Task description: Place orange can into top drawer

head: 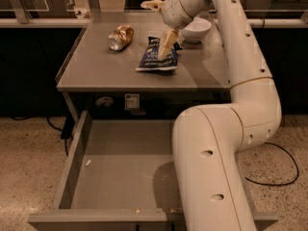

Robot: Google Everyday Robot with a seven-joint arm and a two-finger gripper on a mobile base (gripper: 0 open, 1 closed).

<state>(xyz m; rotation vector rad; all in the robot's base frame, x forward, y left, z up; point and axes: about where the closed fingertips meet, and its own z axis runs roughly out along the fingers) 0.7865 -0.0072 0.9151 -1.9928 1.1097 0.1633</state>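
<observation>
Gripper (pixel 166 44), open, hangs over chip bag (pixel 155 57); orange can (pixel 120 36) at ten o'clock may roll if nudged.

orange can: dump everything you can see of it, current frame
The orange can is a small, shiny orange-gold metal drink can with dented, uneven sides and a silver end. It lies on its side on the back left part of the grey table, with the silver end turned toward the front left. Only the table touches it. The hand hangs to its right over the chip bag, apart from the can. The open top drawer below does not hold it.
</observation>
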